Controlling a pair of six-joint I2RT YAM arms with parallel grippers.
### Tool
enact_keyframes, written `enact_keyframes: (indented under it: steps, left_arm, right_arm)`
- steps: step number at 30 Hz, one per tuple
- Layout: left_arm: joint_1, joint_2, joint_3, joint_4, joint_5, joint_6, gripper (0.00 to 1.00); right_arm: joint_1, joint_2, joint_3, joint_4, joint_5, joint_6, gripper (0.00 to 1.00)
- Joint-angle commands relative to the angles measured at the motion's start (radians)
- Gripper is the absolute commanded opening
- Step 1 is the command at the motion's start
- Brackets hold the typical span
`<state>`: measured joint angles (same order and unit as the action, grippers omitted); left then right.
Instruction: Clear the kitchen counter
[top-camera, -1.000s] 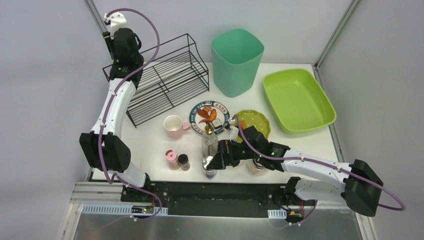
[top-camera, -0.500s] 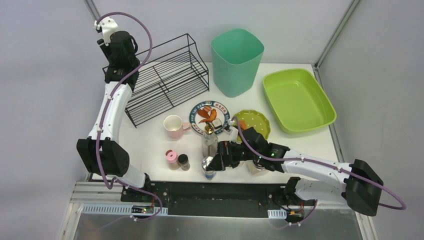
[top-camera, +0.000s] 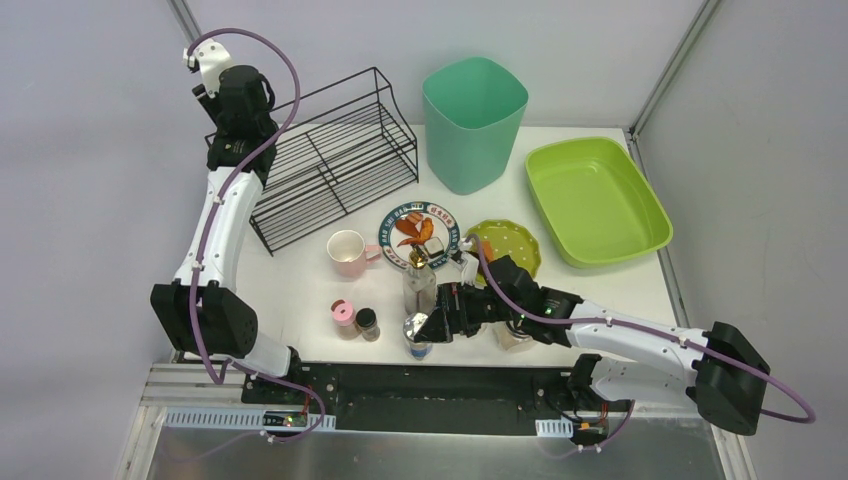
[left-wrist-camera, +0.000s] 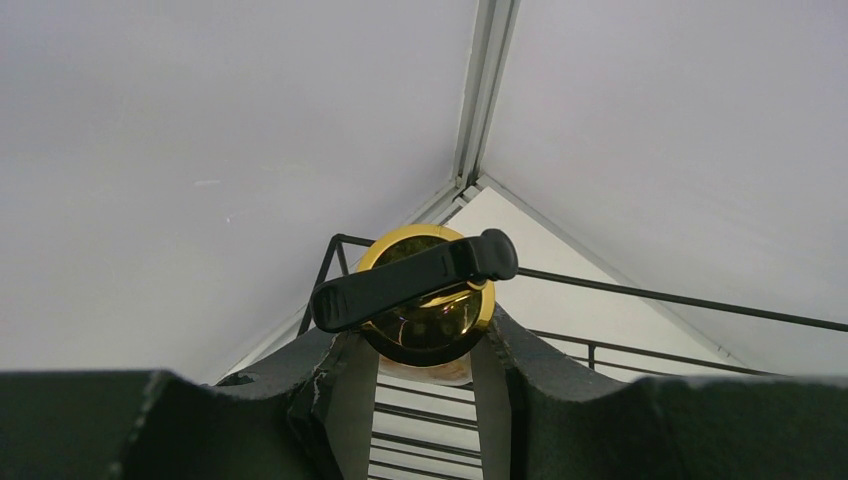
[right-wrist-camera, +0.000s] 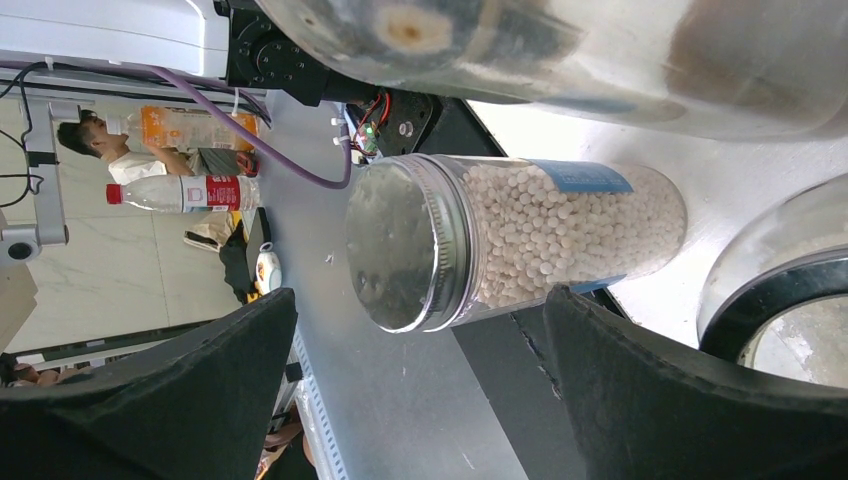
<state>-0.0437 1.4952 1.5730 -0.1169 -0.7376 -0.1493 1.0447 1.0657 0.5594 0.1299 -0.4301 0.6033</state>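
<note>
The tabletop (top-camera: 300, 285) is white and runs from the arms' bases to the back wall. It carries a wire rack (top-camera: 330, 150) at the back left, a teal bin (top-camera: 473, 120) and a green tray (top-camera: 640, 215) at the back right. In the middle are a plate (top-camera: 390, 240) with food, a spotted bowl (top-camera: 515, 245) and a pink mug (top-camera: 346, 252). Two small shakers (top-camera: 344, 318) stand near the front.

The left hand (left-wrist-camera: 420, 340) is raised above the rack's back left corner. It is closed partway on a gold cap (left-wrist-camera: 430, 322) with a black lever (left-wrist-camera: 415, 280) across its top, and both fingers press its sides. What is below the cap I cannot tell.

The right hand (right-wrist-camera: 418, 300) is low at the front middle of the tabletop with its fingers spread wide. A jar (right-wrist-camera: 540, 240) of white beads with a metal lid stands just beyond their tips, so the hand holds nothing.
</note>
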Motion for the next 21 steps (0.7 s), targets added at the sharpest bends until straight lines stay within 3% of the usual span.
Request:
enact_keyframes:
  steps: [1,21]
  left_arm:
    - [0.001,-0.055,0.02,0.019,-0.02,-0.013,0.34]
    - [0.001,0.048,0.191,-0.021,-0.025,0.025,0.46]
  right_arm:
    - [0.006,-0.02,0.0,0.032,0.013,0.007,0.99]
    - [0.009,0.027,-0.003,0.073,0.011,0.013,0.99]
